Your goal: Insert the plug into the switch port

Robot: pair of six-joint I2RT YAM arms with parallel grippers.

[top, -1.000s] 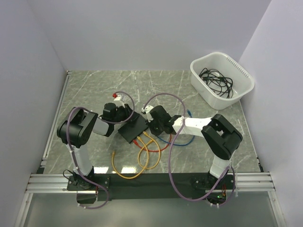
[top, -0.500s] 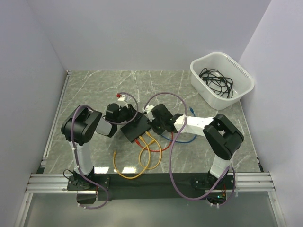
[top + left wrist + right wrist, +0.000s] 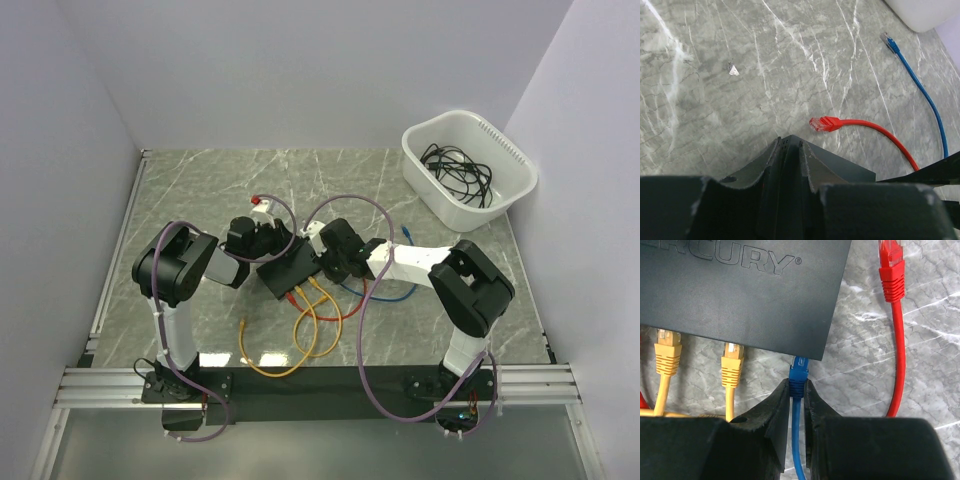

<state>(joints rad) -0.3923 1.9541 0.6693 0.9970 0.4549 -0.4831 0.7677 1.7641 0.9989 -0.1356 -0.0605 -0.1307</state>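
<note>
The switch [image 3: 287,272] is a flat black box in the middle of the table. My left gripper [image 3: 272,250] is shut on its far edge; in the left wrist view the fingers [image 3: 777,150] clamp the box's corner [image 3: 840,167]. My right gripper [image 3: 799,390] is shut on the blue plug [image 3: 799,371]. The plug's tip sits in the rightmost port on the near side of the switch [image 3: 740,290]. In the top view the right gripper [image 3: 322,265] is at the switch's right end.
Two yellow plugs [image 3: 732,362] sit in ports to the left of the blue one, and their cables loop near the front [image 3: 300,335]. A loose red plug [image 3: 891,270] lies right of the switch. A white tub [image 3: 505,150] of black cables stands back right.
My left arm has swung right and closed in on the switch's far edge. The switch has turned slightly. My right gripper has edged right with the blue plug.
</note>
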